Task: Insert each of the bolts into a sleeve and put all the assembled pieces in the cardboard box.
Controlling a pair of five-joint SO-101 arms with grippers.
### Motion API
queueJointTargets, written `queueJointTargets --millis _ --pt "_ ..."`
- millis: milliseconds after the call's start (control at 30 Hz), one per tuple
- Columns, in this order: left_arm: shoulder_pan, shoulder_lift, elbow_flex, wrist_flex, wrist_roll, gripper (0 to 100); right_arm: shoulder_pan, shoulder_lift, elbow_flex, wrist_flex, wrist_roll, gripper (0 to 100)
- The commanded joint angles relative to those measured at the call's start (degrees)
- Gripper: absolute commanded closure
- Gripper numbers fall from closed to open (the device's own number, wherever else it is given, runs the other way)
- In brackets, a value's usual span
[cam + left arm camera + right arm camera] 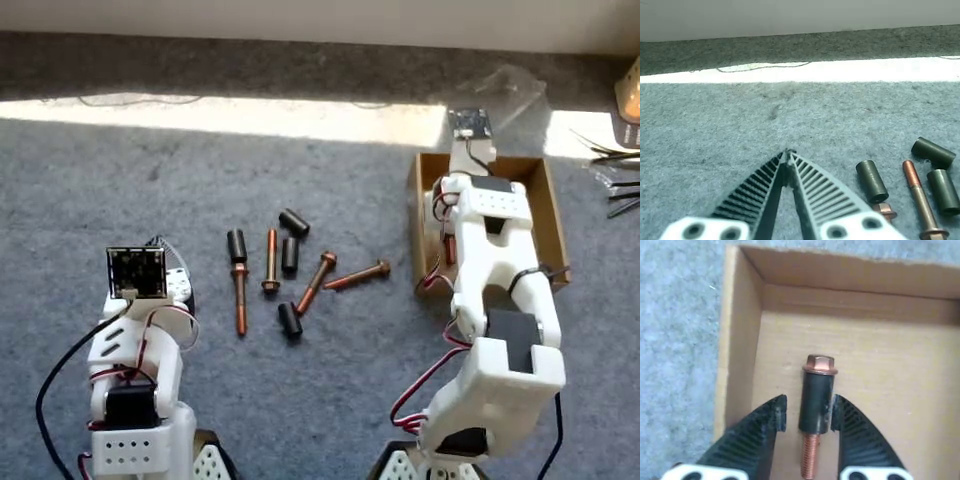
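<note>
Several copper bolts point(271, 260) and black sleeves point(290, 254) lie loose on the grey carpet between the arms. The cardboard box point(548, 215) sits at the right. The right arm point(495, 260) hangs over it. In the right wrist view an assembled piece point(816, 395), a bolt inside a sleeve, lies on the box floor point(890, 405). My right gripper point(809, 407) is open, with one finger on each side of the sleeve. My left gripper point(786, 154) is shut and empty, raised over the carpet to the left of a sleeve point(871, 180) and a bolt point(918, 197).
A crumpled clear plastic bag point(508, 88) lies behind the box. Dark tools point(615, 190) stick in from the right edge. A sunlit strip point(220, 115) crosses the far carpet. The left arm point(135, 340) stands at the near left.
</note>
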Motion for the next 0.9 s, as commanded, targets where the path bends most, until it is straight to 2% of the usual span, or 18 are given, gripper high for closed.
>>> queueJointTargets --millis 0,167,400,533,867 --pt "-0.31 -0.57 -0.48 0.18 0.35 100 0.31 -1.19 -3.12 -1.80 0.70 87.1" --pt "-0.31 -0.57 -0.48 0.18 0.35 100 0.22 -2.86 -3.82 -1.80 0.44 87.1" --pt "-0.31 -0.57 -0.48 0.18 0.35 100 -1.71 -13.49 -3.74 -1.71 0.53 87.1" --pt "-0.48 -0.57 -0.48 0.18 0.35 100 -5.76 -20.70 -2.59 1.63 0.35 87.1" --pt "-0.57 -0.57 -0.48 0.18 0.35 100 -21.85 -31.60 -2.07 14.64 0.26 87.2"
